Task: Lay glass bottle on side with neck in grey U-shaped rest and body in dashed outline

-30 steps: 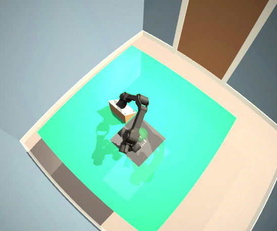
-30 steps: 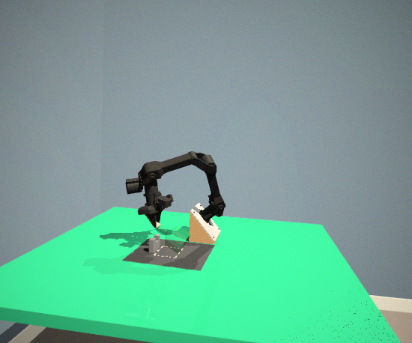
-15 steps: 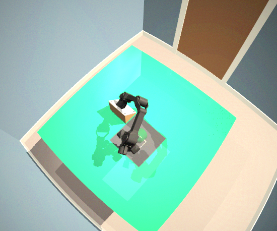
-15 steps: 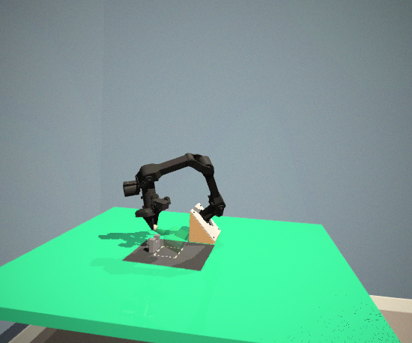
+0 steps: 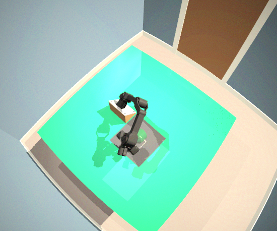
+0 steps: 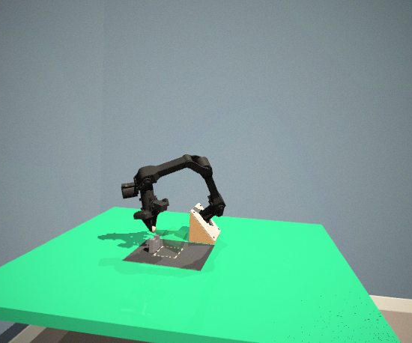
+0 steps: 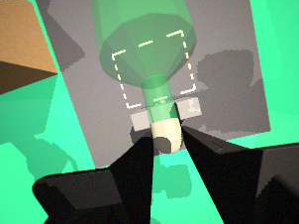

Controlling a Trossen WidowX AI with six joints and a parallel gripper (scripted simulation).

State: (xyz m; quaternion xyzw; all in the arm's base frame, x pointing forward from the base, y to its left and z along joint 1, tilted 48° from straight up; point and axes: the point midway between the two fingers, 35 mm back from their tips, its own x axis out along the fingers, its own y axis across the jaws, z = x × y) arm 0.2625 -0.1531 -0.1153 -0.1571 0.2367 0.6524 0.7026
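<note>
Our jaws are gripping the glass bottle by its pale neck end, w/ the body reaching out over the dashed outline on the dark mat. The bottle is lying roughly level, apparently just above the grey U-shaped rest; contact we can't tell. We're judging this as the final lowering: we should be keeping the neck centred b/w the prongs, checking the body's alignment w/ the outline, going down slowly, and opening only once bench and rest are bearing the wt.
</note>
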